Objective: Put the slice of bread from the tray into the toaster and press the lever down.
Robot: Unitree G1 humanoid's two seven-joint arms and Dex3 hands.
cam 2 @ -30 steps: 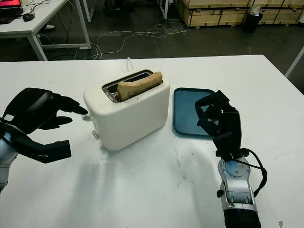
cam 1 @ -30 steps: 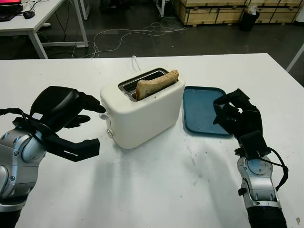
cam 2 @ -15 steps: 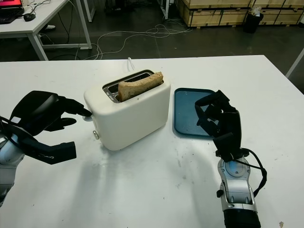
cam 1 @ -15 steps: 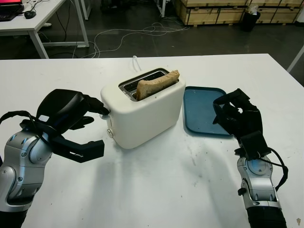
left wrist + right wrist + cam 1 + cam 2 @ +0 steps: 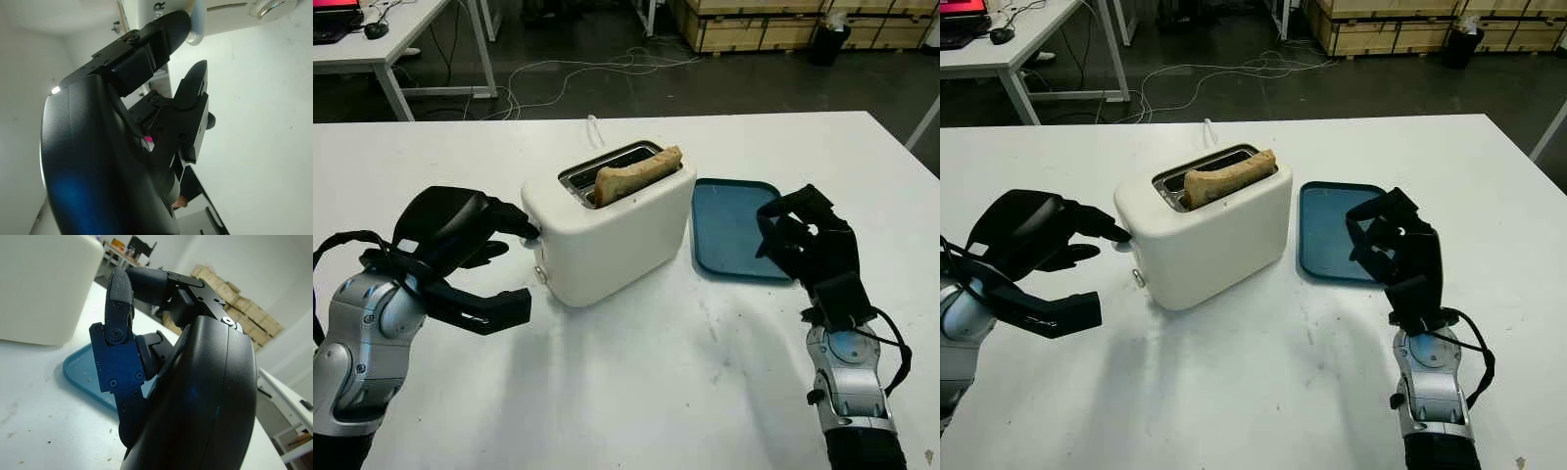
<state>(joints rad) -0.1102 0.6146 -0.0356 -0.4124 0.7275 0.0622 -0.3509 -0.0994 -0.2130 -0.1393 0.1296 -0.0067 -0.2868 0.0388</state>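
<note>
A white toaster (image 5: 607, 235) stands mid-table with a slice of bread (image 5: 638, 172) upright in its near slot, the top sticking out. My left hand (image 5: 504, 257) is at the toaster's left end, open, with one fingertip (image 5: 171, 29) on top of the pale lever (image 5: 534, 237). The lever looks to be near the top of its slot. The blue tray (image 5: 729, 230) lies just right of the toaster with nothing on it. My right hand (image 5: 801, 238) hovers over the tray's right edge with curled fingers and holds nothing.
A silver knob (image 5: 271, 6) sits on the toaster's end below the lever. The toaster's white cord (image 5: 592, 127) runs off the table's far edge. Beyond the table are a dark floor with cables, another desk (image 5: 382, 39) and wooden crates (image 5: 764, 24).
My left hand has barely moved at the toaster's end, and its fingertip is still at the lever. The right hand has barely shifted.
</note>
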